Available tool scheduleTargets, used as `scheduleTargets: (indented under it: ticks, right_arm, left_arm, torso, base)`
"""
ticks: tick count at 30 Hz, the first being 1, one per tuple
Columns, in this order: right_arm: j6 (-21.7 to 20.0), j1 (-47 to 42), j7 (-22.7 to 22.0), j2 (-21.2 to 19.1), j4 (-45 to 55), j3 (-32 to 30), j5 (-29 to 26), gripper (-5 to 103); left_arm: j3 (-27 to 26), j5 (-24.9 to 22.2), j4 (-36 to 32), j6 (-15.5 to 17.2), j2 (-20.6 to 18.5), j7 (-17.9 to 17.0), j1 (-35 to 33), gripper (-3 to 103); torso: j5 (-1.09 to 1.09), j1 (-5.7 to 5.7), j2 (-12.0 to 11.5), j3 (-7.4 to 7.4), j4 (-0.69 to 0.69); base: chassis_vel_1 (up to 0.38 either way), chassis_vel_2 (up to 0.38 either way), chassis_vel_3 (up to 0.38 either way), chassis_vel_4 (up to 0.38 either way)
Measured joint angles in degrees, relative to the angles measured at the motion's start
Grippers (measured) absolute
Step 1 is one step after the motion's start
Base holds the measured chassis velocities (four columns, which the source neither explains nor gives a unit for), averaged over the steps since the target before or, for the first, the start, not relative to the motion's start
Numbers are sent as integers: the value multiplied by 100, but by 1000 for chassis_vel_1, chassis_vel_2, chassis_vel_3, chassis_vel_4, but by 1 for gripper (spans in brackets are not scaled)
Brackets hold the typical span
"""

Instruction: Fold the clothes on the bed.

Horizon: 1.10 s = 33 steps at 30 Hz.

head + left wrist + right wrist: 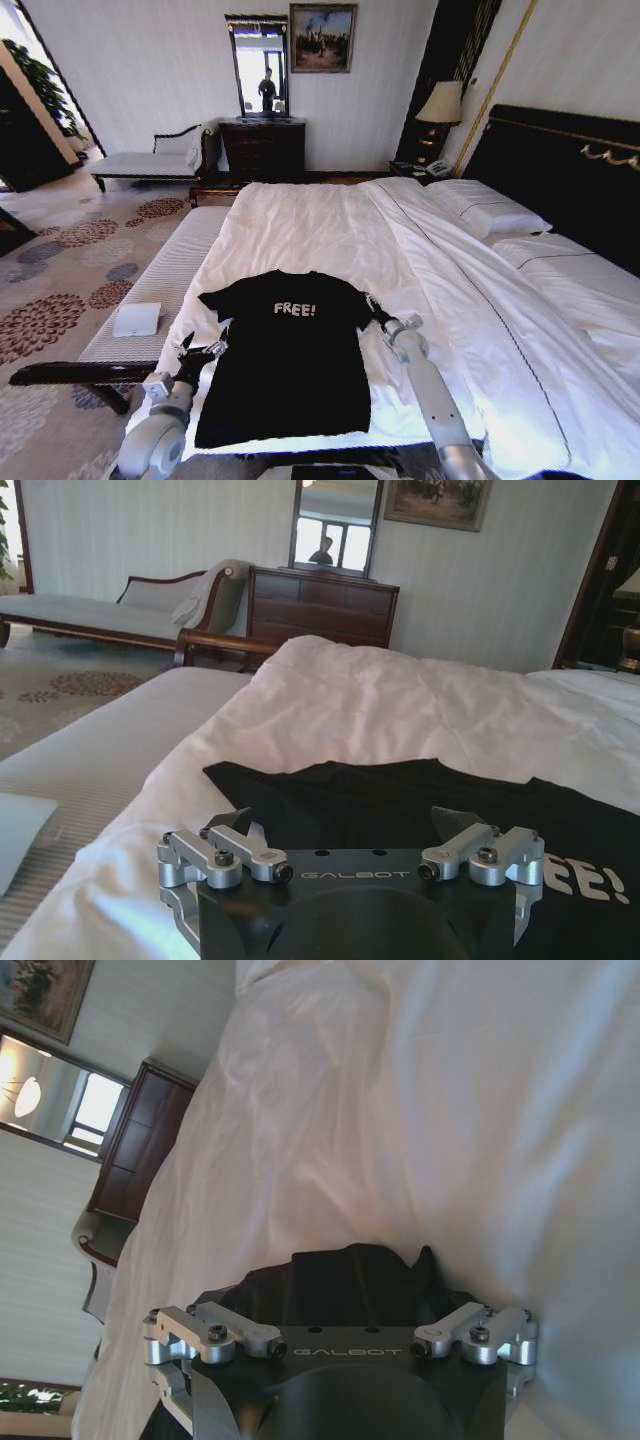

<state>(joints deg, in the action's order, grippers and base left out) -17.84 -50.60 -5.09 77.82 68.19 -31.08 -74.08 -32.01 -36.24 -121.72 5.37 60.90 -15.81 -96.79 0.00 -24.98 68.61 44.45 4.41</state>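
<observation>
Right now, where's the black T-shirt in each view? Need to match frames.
Head view: black T-shirt lies flat at the near edge of the bed, between both pincers.
Left wrist view: T-shirt right ahead of the left pincer, lettering partly visible.
Right wrist view: its sleeve at the right pincer.
Shared landmark: dark wooden dresser.

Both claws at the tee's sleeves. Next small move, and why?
Probably close just the right claw. The T-shirt lies flat, chest up, on the bed. The left claw sits open at its left sleeve edge and the right claw open over the bunched right sleeve, so neither has a hold yet.
</observation>
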Motion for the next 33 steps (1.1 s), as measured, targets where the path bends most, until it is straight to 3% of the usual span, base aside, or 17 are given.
scheduleTargets:
  ticks: [2,7,11,14,15,17,21,23,26,33]
  right_arm:
    - [4,55,7,16,-73,-14,16,94]
    - [18,60,40,14,-99,-17,63,83]
    - [38,62,85,-44,-207,-31,69,62]
    - [46,77,100,-60,-251,-38,78,57]
    - [56,92,113,-74,-295,-51,95,46]
    - [58,93,117,-82,-308,-56,98,46]
    - [62,60,134,-120,-312,-68,113,24]
    - [62,59,134,-122,-310,-72,115,24]
    - [63,49,134,-128,-281,-80,116,8]
    - [63,40,122,-112,-230,-77,183,0]
  left_arm:
    - [40,2,6,9,15,0,27,100]
    - [48,2,-5,17,22,0,35,100]
    - [-12,-15,-27,16,26,3,-5,100]
    - [-12,-16,-29,16,28,4,-9,100]
    - [-8,-17,-29,16,29,5,-8,100]
    - [-7,-18,-29,16,29,5,-6,100]
    - [-7,-40,-31,16,22,6,-5,100]
    - [-7,-42,-35,16,22,7,-4,100]
    - [-4,-44,-53,16,23,7,-3,100]
    - [-32,-89,-57,16,23,7,-18,100]
  torso:
    - [0,-1,0,0,0]
    - [1,-1,0,0,1]
    - [0,0,0,0,0]
    - [1,0,0,0,1]
    - [1,0,0,0,0]
    - [1,0,0,0,0]
    - [1,0,0,0,1]
    - [1,0,0,0,1]
    - [1,0,0,0,1]
    - [1,0,0,0,1]
  base:
    - [0,0,0,0]
    - [0,0,0,0]
    - [0,0,0,0]
    - [0,0,0,0]
    - [0,0,0,0]
    - [0,0,0,0]
    - [0,0,0,0]
    - [0,0,0,0]
    - [0,0,0,0]
    - [0,0,0,0]
